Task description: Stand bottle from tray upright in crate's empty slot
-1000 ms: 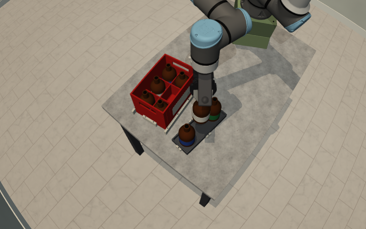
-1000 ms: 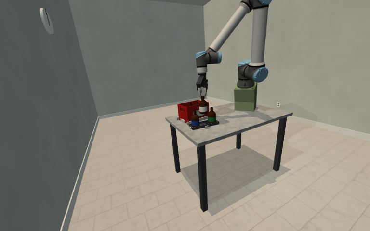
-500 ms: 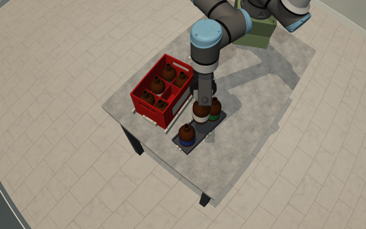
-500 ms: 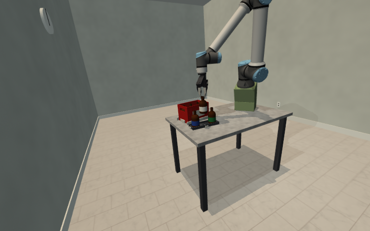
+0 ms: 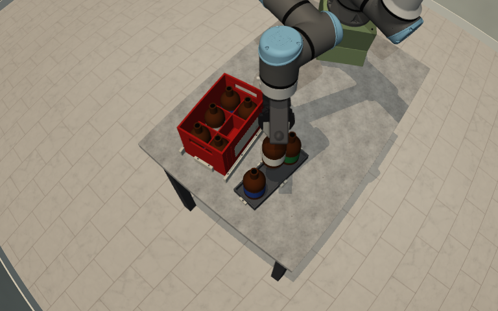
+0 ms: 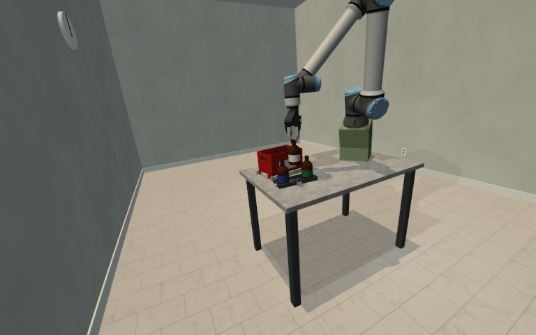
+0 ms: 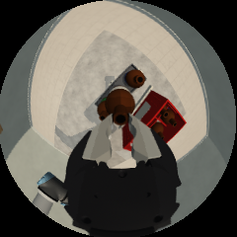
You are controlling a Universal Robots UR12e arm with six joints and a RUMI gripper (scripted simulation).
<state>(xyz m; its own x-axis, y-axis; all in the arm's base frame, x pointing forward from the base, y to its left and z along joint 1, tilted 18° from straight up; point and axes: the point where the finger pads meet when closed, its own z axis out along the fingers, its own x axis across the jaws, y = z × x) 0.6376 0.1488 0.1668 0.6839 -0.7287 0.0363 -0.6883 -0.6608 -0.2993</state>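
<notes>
Your gripper [image 6: 292,135] is clamped on the neck of the white-banded bottle [image 5: 273,153], jaws pinching from either side just under the mouth. In the exterior view the bottle hangs upright, its base lifted above the dark tray [image 5: 279,177] and above the shoulders of its two neighbours; long axis vertical, in line with the gripper.

Left on the tray: blue-banded bottle [image 5: 254,184] at the near end, green-banded bottle [image 5: 292,148] at the far end, just beside the held one.

The red crate [image 5: 201,151] stands just beside the tray on the surface [image 5: 340,161], its long side running parallel to it. Five brown bottles fill five slots. The empty slot [image 5: 233,126] is the middle one of the row nearest the tray.

What the move turns on: from the gripper, the slot lies sideways across the crate's near wall, towards the crate, close by. My reading is that you need the bottle's base above the red rim before travelling across, then a straight descent. The crate is loose, so a base catching the wall or a divider would likely shove it. Watch the green-banded bottle as you pull away; it stands very near.
</notes>
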